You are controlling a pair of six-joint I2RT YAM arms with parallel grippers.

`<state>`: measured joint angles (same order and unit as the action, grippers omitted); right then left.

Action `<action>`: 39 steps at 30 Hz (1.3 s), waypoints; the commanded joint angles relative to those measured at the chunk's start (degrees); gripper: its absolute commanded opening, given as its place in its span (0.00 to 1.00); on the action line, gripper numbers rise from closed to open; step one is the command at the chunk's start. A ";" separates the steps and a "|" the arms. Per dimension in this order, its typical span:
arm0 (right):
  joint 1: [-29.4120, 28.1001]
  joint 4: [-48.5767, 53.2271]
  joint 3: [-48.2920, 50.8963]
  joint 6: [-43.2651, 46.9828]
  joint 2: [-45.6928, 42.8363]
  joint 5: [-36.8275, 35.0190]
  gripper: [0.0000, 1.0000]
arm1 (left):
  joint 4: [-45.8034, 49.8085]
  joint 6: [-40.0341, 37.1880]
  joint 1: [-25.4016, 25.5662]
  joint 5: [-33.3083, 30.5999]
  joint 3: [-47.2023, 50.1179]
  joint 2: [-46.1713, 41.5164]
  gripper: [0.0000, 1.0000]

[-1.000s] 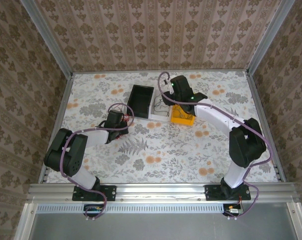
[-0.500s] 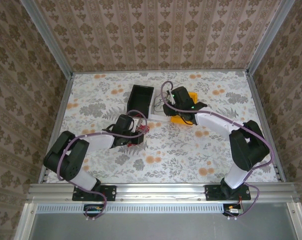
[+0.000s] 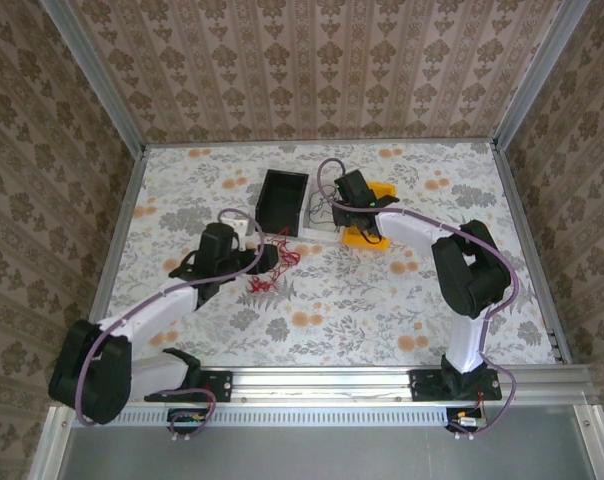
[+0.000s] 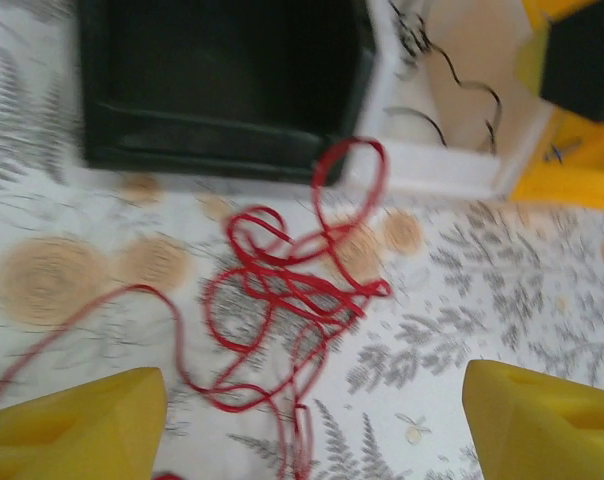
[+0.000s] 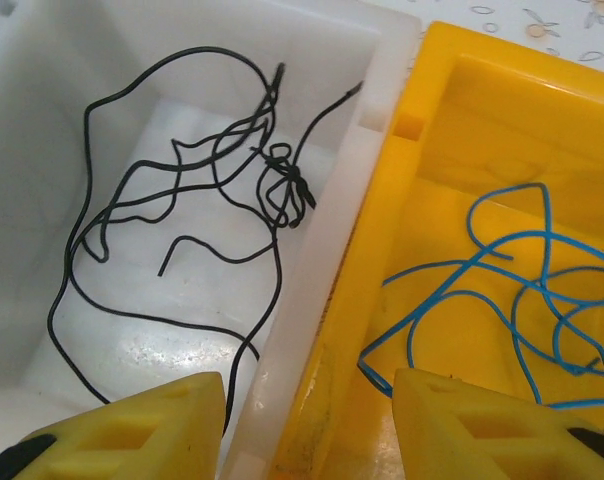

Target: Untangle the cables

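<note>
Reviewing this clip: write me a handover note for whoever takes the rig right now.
The left gripper is open, above the red cables, holding nothing.
The right gripper is open and empty, over the wall between the white bin and the yellow bin.
The red cables lie tangled on the table, in front of the black bin.
Done: black cables in the white bin, blue cables in the yellow bin.
Left: untangle the red cables, probably into the black bin.

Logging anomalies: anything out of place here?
Yes: the red cables lie in a loose tangle on the table, outside the bins, one loop up against the black bin. The black cables sit inside the white bin, the blue cables inside the yellow bin.
</note>
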<state>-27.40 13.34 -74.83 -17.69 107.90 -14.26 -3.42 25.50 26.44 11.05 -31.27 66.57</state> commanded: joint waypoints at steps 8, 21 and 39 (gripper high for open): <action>8.58 3.06 0.32 -1.71 -2.44 -1.09 0.48 | 3.44 2.65 -4.02 -1.04 2.34 -1.04 0.79; -2.18 -6.11 10.03 5.21 -15.15 18.89 0.47 | 0.05 4.01 -3.11 1.53 1.69 7.33 0.71; -8.73 -2.74 4.50 6.44 -3.11 30.07 0.43 | 2.43 -1.38 -0.66 -1.21 -6.99 18.20 0.38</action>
<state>-36.25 8.49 -68.10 -11.90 102.61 12.53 -2.04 26.20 25.80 10.66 -35.79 83.55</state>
